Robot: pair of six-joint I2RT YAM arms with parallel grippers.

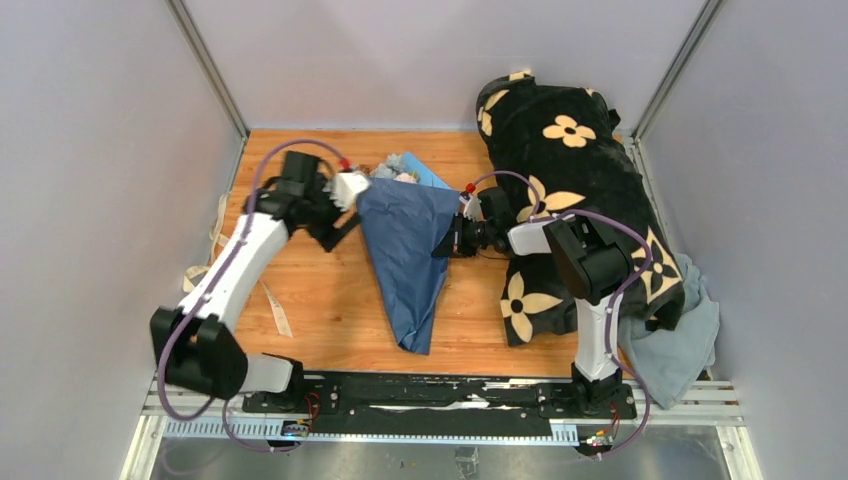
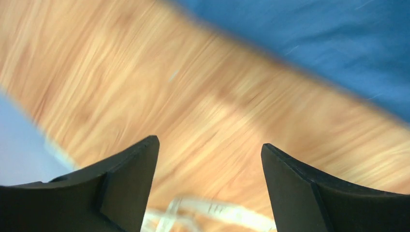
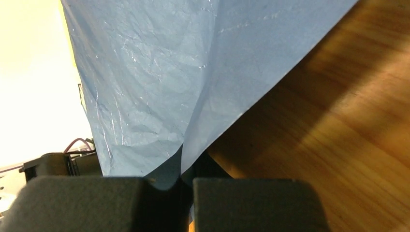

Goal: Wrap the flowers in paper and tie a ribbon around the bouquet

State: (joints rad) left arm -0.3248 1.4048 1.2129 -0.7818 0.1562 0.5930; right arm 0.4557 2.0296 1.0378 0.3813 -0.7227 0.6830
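Pale grey walls enclose a wooden table, on which the bouquet lies as a cone of navy paper. Its long axis runs far to near: the wide end points away from the arm bases, with the flowers showing there, and the narrow tip points toward the bases. The right gripper stands at the cone's right edge. In the right wrist view the right gripper has its jaws pressed together with the paper edge pinched between them. The left gripper is just beside the cone's left edge, apart from it. In the left wrist view the left gripper is spread wide with wood and a pale band in view between the fingers, and it holds nothing. That view is blurred; the pale band at its lower edge cannot be identified. The ribbon lies well to the left of the cone, on the near-left side of the left gripper, with its visible strip running roughly far to near and more of it trailing over the left table edge. A black blanket with cream flower prints and a grey-blue cloth occupy the right side. Judgement: the wrap appears formed and the tie is not yet made. The left arm is the nearer one to the ribbon, so the pickup falls to it, with a reach back and leftward, while the right gripper secures the paper.
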